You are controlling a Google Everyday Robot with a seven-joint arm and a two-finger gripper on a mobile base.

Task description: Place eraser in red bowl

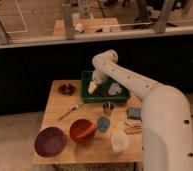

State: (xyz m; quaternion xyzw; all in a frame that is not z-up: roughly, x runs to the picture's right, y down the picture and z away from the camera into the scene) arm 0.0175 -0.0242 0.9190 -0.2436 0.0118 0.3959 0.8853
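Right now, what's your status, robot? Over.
Claw open, hovering at the green tray. Eraser not made out; red bowl sits nearer the front. Blue cup beside the bowl, nothing covering it.

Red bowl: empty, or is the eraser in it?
Neither: the red bowl has a long orange object inside. Gripper hangs over the green tray, away from it.
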